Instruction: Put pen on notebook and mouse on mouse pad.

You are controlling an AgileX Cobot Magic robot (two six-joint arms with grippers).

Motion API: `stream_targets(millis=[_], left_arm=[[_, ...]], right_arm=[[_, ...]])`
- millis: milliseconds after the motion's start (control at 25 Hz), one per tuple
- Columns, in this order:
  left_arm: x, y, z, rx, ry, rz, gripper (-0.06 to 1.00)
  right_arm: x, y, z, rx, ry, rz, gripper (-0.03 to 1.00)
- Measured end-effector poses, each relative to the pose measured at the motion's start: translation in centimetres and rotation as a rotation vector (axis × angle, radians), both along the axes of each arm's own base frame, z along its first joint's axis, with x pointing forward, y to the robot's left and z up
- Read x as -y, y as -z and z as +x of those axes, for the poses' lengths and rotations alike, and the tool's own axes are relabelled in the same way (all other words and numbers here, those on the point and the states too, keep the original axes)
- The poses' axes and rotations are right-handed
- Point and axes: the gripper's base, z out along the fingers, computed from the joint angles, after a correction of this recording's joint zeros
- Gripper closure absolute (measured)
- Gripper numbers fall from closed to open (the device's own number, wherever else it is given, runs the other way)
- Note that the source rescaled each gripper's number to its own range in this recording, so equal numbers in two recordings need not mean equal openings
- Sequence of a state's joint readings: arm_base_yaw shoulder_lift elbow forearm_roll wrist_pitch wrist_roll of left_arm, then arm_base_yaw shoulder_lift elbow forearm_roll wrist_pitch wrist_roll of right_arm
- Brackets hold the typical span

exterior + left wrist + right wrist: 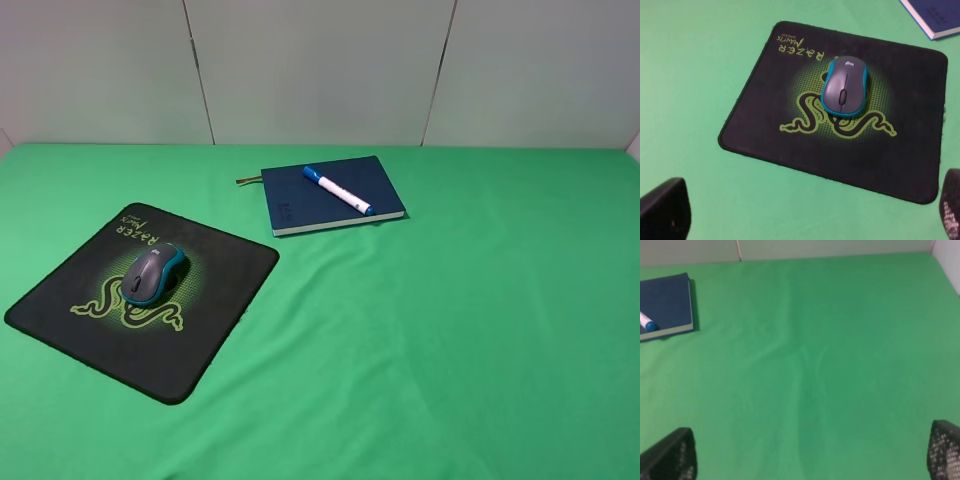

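With both tools held open and empty, the marker pen [338, 190] could be rolled off the navy notebook [334, 195] if the desk is jolted

Lab-style test bench: green cloth [450, 330] over tabletop, plain pale wall panels [320, 70] behind, staged desk items.

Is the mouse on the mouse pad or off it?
On. The mouse sits wholly within the mouse pad, over its green logo.
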State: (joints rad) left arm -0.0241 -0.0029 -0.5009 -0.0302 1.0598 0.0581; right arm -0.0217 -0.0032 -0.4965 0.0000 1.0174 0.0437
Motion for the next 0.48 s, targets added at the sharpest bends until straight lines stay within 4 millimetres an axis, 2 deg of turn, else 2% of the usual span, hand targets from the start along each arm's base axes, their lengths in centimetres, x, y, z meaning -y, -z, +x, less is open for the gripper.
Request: stream_targets(millis=[480], left_arm=[[0.0,0.0,0.0,0.0,0.001,0.001,-0.05]], right_arm=[[0.0,-0.01,0.0,0.001,0.0,0.0,-0.03]])
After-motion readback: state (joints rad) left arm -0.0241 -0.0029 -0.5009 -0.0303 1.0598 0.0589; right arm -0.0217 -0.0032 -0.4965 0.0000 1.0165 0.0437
